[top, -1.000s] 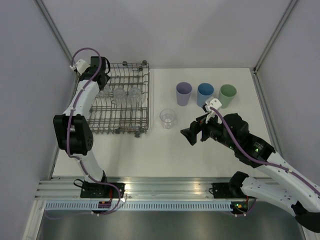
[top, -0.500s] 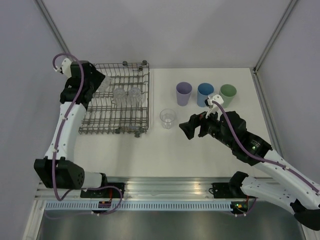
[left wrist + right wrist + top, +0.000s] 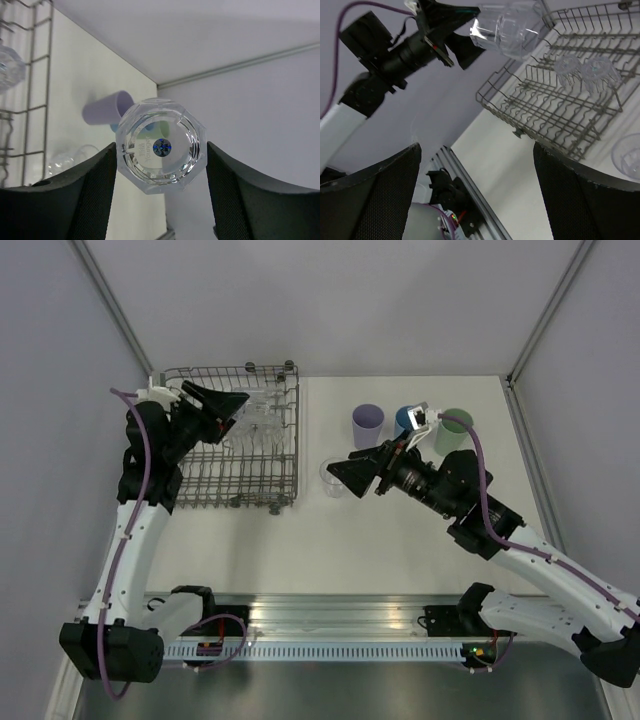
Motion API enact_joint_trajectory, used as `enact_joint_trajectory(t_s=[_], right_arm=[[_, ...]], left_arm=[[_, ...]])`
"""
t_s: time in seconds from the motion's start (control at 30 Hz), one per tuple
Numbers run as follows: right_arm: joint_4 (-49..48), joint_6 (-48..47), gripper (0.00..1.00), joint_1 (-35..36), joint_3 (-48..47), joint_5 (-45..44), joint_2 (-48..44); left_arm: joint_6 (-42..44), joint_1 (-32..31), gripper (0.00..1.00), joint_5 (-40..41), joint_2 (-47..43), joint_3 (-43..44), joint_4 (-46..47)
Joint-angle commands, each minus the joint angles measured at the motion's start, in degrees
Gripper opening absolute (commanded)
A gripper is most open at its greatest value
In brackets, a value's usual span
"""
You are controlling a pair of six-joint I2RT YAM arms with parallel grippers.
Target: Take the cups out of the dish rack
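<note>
The dish rack (image 3: 296, 455) sits at the far left of the table (image 3: 400, 540) with two clear cups (image 3: 568, 66) inside; the left gripper (image 3: 232, 402) clamps another clear tumbler (image 3: 161, 145) above it; the right gripper (image 3: 340, 470) gapes empty near the unloaded cups (image 3: 367, 425).

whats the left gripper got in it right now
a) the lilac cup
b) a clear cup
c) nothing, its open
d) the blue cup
b: the left gripper is shut on a clear cup, with a finger pressed to either side of it, holding it up above the rack.
</note>
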State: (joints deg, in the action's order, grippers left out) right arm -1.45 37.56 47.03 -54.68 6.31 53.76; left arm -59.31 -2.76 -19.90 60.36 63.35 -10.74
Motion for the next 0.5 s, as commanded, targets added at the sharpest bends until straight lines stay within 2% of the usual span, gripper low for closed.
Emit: enact_joint_trajectory(t_s=[0.0,0.07,0.23,0.47], right_arm=[[-10.0,4.4,0.96,-0.4,-0.6,2.1,0.6],[-9.3,5.9,0.96,-1.5,-2.7,4.5,1.8],[-10.6,8.7,0.93,-4.6,-4.7,8.8,4.4],[-20.9,12.4,0.84,-5.5,-6.4,18.7,10.2]], left_arm=[[-10.7,-0.2,0.02,-13.0,-3.5,-2.8,14.2],[-14.6,-0.4,0.02,-16.7,-5.1,-5.1,19.0],[-19.3,-1.2,0.02,-20.4,-8.5,-10.2,24.1],[-22.7,-3.3,0.02,-20.7,-12.4,-12.7,25.7]])
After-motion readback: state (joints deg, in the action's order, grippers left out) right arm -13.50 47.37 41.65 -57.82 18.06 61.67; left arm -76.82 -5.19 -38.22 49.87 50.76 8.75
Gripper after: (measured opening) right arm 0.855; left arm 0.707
